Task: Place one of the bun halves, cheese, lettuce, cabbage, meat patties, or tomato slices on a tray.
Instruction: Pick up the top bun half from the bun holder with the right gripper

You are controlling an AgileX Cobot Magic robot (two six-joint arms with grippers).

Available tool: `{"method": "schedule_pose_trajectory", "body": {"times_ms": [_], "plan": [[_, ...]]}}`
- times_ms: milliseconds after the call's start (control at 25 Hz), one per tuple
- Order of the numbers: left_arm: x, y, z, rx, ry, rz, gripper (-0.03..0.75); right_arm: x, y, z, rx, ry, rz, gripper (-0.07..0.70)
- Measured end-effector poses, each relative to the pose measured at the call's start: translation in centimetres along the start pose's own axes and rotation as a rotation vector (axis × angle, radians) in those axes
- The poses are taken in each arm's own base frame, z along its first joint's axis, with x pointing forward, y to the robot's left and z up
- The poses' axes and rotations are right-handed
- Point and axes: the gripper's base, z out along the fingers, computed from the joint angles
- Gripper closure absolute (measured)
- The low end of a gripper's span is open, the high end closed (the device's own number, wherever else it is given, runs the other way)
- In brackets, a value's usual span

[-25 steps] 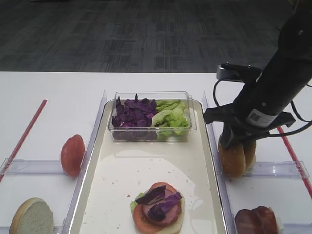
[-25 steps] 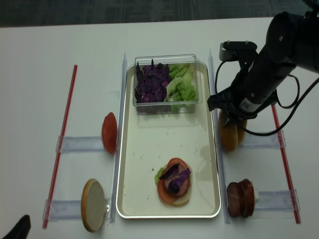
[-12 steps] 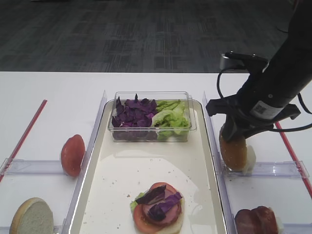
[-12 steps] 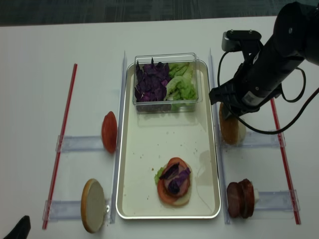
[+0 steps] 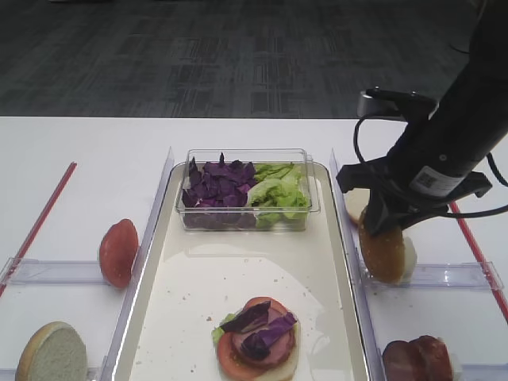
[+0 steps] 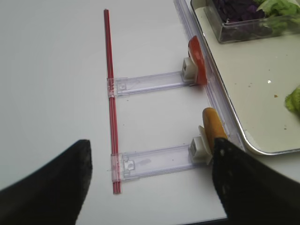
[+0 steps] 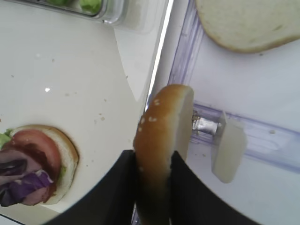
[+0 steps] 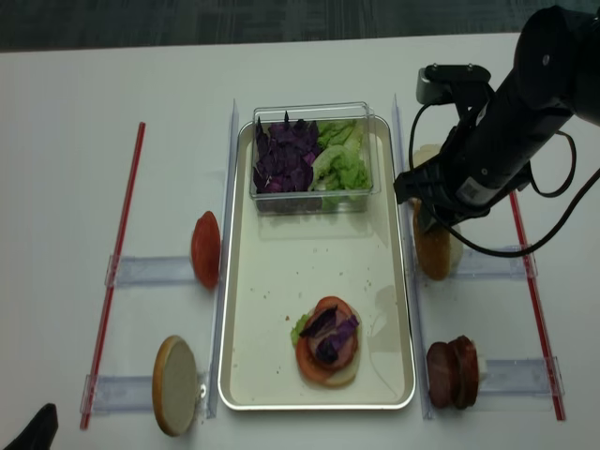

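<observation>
My right gripper (image 5: 381, 228) (image 8: 432, 228) (image 7: 153, 158) is shut on the sesame-seeded bun half (image 5: 383, 254) (image 8: 433, 253) (image 7: 164, 124). The bun stands on edge just outside the right rim of the cream tray (image 5: 238, 270) (image 8: 291, 272) (image 7: 70, 70), by a clear rack. On the tray's near end lies a stack (image 5: 258, 337) (image 8: 328, 342) of pale bun, lettuce, tomato and cabbage. A clear box at the far end holds cabbage (image 5: 216, 184) and lettuce (image 5: 278, 190). My left gripper (image 6: 150, 164) hangs open over the table, left of the tray, with nothing in it.
Clear racks flank the tray: a tomato slice (image 5: 118, 252) (image 6: 197, 58) and a pale bun half (image 5: 51, 353) (image 6: 213, 126) on the left, meat patties (image 5: 417, 359) (image 8: 453, 373) at the near right. Another pale bun half (image 7: 248, 21) (image 8: 427, 155) lies behind the right gripper. Red strips (image 8: 117, 272) (image 8: 530, 272) edge both sides.
The right arm has drawn back and up a little with the seeded bun in its grip. A pale bun half now shows behind it. The left side has not moved.
</observation>
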Motion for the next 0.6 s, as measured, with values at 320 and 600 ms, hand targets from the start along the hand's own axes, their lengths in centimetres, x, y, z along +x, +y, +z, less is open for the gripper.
{"method": "schedule_pose_trajectory", "body": {"times_ms": [320, 600], "plan": [[0.0, 0.0, 0.0, 0.000, 0.000, 0.000, 0.224, 0.7, 1.1, -2.4, -0.056, -0.038, -0.040, 0.423], [0.0, 0.0, 0.0, 0.000, 0.000, 0.000, 0.224, 1.3, 2.1, -3.3, -0.144, -0.027, -0.079, 0.424]]}}
